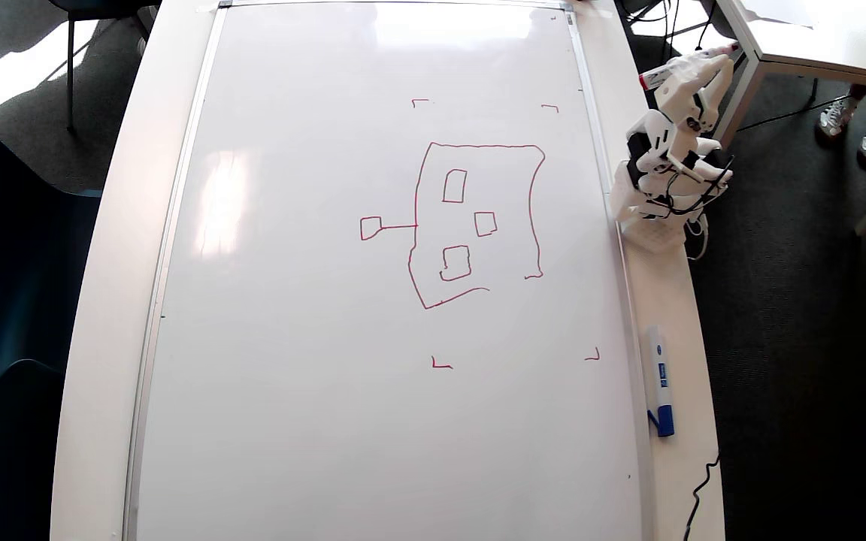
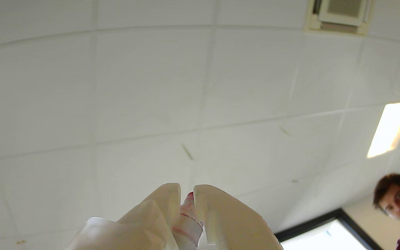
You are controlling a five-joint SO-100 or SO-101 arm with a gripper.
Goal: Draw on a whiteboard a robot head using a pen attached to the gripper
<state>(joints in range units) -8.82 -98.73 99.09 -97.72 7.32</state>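
The whiteboard point(image 1: 290, 300) fills the table in the overhead view. On it is the robot head point(image 1: 478, 146), a wobbly red outline with three small squares inside and a line running left to a small square point(image 1: 370, 228). The lower right part of the outline has a gap. The white arm is folded up beside the board's right edge, clear of the board. My gripper point(image 1: 722, 54) points away from the board and is shut on the pen point(image 1: 666, 74). In the wrist view the gripper point(image 2: 187, 189) faces the ceiling, with the pen's red tip point(image 2: 188, 201) between the fingers.
A white marker with a blue cap point(image 1: 659, 383) lies on the table rim right of the board. Small red corner marks point(image 1: 441, 364) surround the drawing. Another table point(image 1: 816, 37) and a person's feet point(image 1: 850, 124) are at the upper right. A man's face point(image 2: 398, 201) shows in the wrist view.
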